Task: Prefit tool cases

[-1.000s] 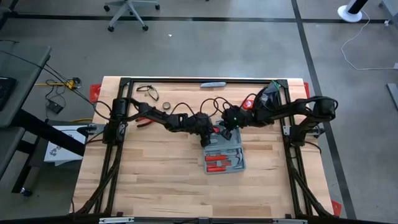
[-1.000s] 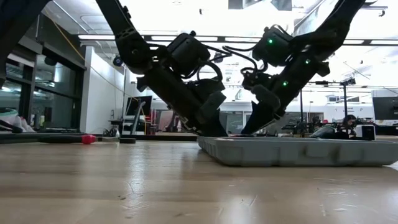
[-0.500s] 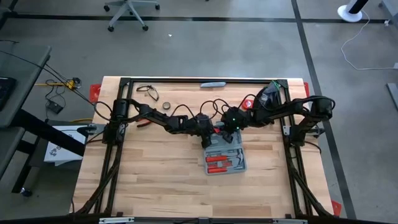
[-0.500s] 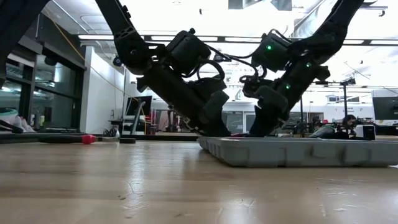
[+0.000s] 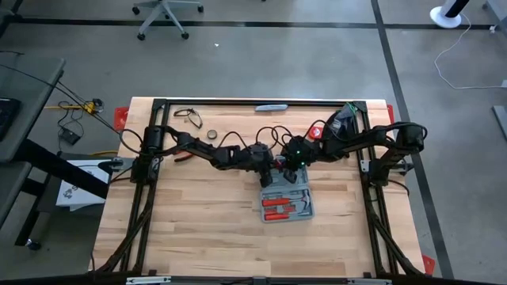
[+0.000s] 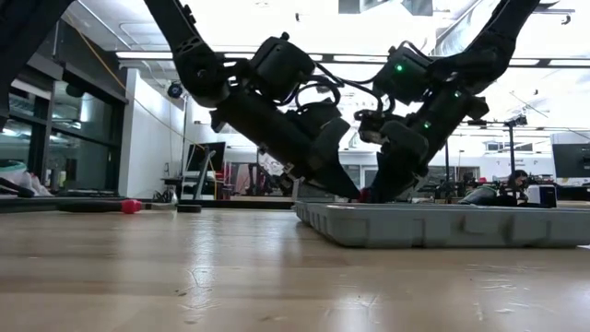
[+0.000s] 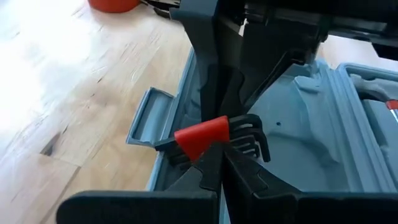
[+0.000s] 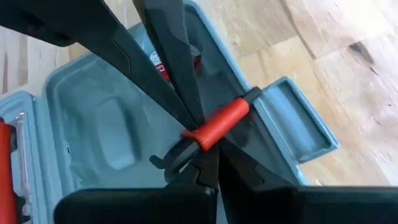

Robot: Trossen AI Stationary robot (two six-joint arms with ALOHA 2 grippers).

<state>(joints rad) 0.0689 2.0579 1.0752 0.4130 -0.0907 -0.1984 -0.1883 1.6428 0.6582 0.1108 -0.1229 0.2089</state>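
The blue-grey tool case [image 5: 286,198] lies open and flat on the table's middle. Its near half holds red-handled tools [image 5: 276,208]; its far half [image 7: 298,155] holds a small red-and-white item and has a latch flap [image 7: 149,115] on the edge. My left gripper [image 5: 272,165] and right gripper [image 5: 287,167] meet tip to tip over that far half. Both are shut on a small set of black hex keys in a red holder [image 7: 202,137], which also shows in the right wrist view [image 8: 219,121]. My left gripper pinches the hex key set at the red holder [image 7: 208,146] between its two fingers, slanting down from the table's left. The set sits just above the case's far half, near the latch edge. Whether it touches the case, I cannot tell. My right gripper pinches the same set from the opposite side, at the red holder's edge [image 8: 205,138] where the black keys [image 8: 177,155] stick out. Its fingers slant down from the table's right and cross the left gripper's fingers there.
Red-handled pliers [image 5: 184,155], a black cord loop [image 5: 187,115] and a small round piece [image 5: 212,134] lie far left. A slim grey-blue bar [image 5: 271,107] rests at the far edge. A dark object [image 5: 342,123] sits far right. Bare wood [image 5: 198,229] spreads nearer.
The left gripper has moved a little toward the table's right and the right gripper slightly nearer, and their tips are still close together over the case's far half. The case has stayed where it was.
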